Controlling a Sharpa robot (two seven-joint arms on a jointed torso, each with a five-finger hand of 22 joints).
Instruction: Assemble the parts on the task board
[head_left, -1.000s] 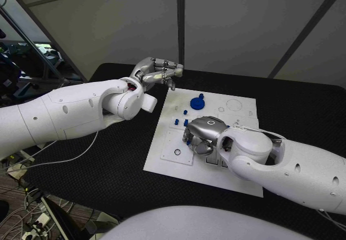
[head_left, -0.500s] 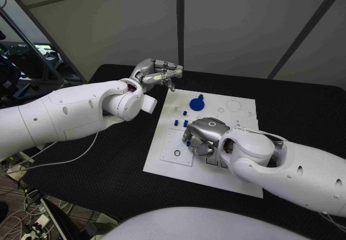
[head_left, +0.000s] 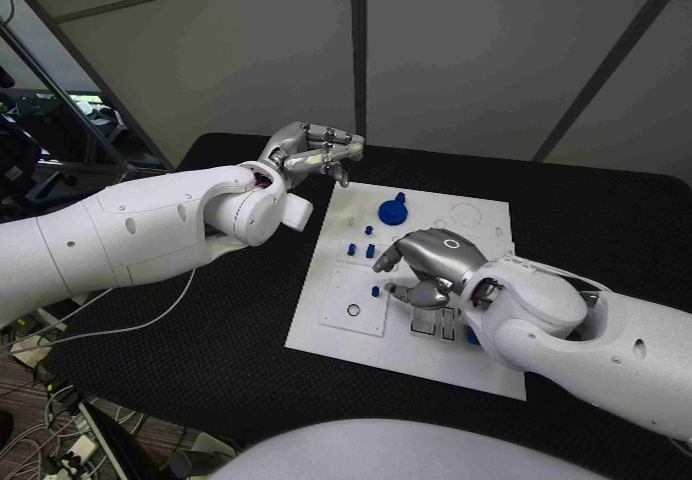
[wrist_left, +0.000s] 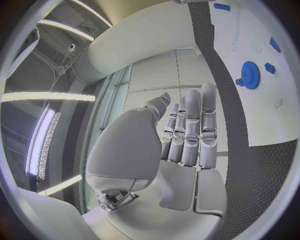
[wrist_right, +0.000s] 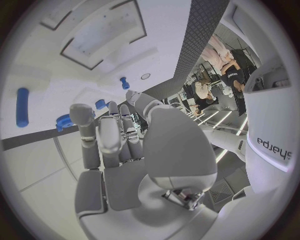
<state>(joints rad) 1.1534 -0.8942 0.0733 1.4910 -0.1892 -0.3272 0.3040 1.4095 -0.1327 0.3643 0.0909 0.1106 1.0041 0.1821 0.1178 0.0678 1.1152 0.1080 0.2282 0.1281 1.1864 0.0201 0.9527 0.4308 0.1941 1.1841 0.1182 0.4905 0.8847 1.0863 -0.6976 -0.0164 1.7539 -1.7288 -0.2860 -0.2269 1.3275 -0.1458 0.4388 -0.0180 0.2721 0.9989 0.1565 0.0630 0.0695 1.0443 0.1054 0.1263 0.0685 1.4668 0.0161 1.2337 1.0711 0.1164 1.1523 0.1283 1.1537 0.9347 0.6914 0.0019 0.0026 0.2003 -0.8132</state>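
The white task board (head_left: 476, 220) lies in the middle of the black surface (head_left: 606, 220) with small blue parts (head_left: 394, 209) on it, the right hand (head_left: 427, 265) hovers over it with fingers curled around nothing, and the left hand (head_left: 313, 150) waits past its far left corner, fingers curled in and empty.

Glossy white arms; silver robot hand (head_left: 433, 262) each; "sharpa" wrist marking.

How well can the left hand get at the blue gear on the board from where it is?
Probably yes. The left hand hovers off the far left corner of the task board, holding nothing. The blue gear lies uncovered just beyond it, and the right hand works nearer the board's middle, off that path.
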